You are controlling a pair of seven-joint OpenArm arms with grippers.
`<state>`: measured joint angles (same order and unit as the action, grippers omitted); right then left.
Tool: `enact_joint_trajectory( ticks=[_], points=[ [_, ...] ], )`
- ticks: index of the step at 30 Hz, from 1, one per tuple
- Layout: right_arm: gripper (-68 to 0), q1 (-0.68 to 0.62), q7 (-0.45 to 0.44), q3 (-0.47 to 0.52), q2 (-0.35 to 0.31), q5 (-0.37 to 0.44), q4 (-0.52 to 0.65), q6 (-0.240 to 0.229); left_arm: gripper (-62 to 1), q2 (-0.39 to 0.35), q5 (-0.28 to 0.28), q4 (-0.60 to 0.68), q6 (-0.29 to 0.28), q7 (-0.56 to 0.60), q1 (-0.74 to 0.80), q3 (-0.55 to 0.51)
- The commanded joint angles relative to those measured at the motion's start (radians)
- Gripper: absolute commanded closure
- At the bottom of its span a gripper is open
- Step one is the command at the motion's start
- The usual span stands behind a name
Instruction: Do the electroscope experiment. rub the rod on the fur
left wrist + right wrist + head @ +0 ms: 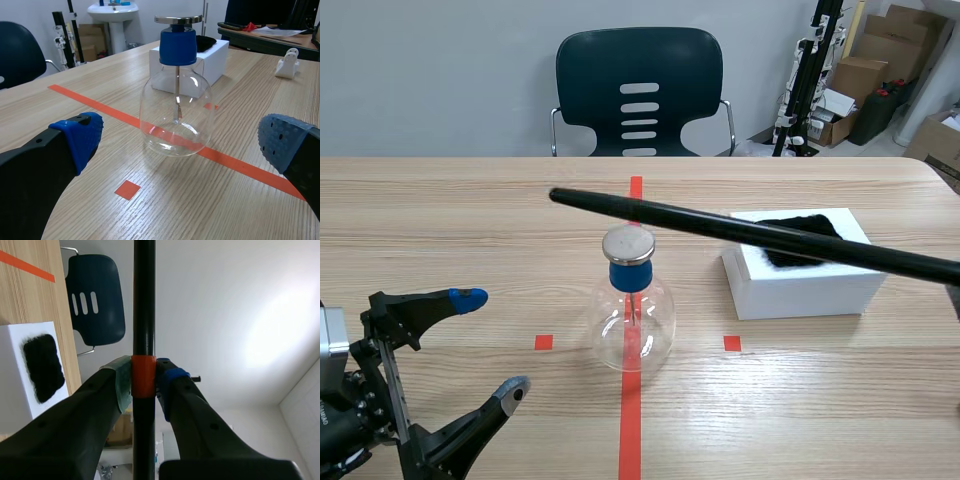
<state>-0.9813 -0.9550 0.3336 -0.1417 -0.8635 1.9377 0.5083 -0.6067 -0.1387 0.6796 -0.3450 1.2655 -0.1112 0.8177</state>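
Near left, the left arm's jaws hang spread and empty over the light wooden bench (pixel 450 230), just short of the clear glass flask electroscope with blue stopper and round metal cap (pixel 633 310). The long black rod (pixel 720 226) slants in from the right above that cap and above the black fur patch (pixel 805 222) on the white foam block (pixel 800 290), so I judge it should be lowered onto the fur and stroked lengthwise, tip off the cap. Only the right wrist view shows the right arm's jaws clenched on the rod's orange band (pixel 143 376); the left wrist view shows the flask's thin inner stem (pixel 177 95).

Left claw (pixel 492 342) spread wide, right claw (pixel 144 382) clamped tight
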Motion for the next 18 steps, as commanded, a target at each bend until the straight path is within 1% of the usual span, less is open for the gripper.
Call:
enact_joint_trajectory(
  ticks=[1, 7, 12, 13, 15, 18],
  points=[
    [-0.4, -0.002, 0.014, 0.013, -0.021, 0.021, 0.018, 0.008, -62.3, -0.003, -0.006, 0.013, -0.002, 0.016, 0.000, -0.005],
    [-0.4, 0.001, 0.116, 0.023, -0.113, 0.068, 0.018, 0.008, -62.3, -0.003, -0.006, 0.013, -0.002, 0.016, 0.000, -0.005],
    [-0.4, 0.017, 0.168, 0.069, -0.190, 0.148, 0.017, 0.008, -62.3, -0.003, -0.006, 0.013, -0.002, 0.016, 0.000, -0.005],
    [-0.4, 0.029, 0.189, 0.079, -0.207, 0.160, 0.017, 0.008, -62.3, -0.003, -0.006, 0.013, -0.002, 0.017, 0.000, -0.005],
    [-0.4, 0.058, 0.238, 0.094, -0.242, 0.161, 0.009, 0.008, -62.3, -0.003, -0.006, 0.013, -0.002, 0.017, 0.000, -0.005],
    [-0.4, 0.112, 0.276, 0.112, -0.287, 0.161, -0.029, 0.008, -62.3, -0.003, -0.006, 0.013, -0.002, 0.016, 0.000, -0.005]
  ],
)
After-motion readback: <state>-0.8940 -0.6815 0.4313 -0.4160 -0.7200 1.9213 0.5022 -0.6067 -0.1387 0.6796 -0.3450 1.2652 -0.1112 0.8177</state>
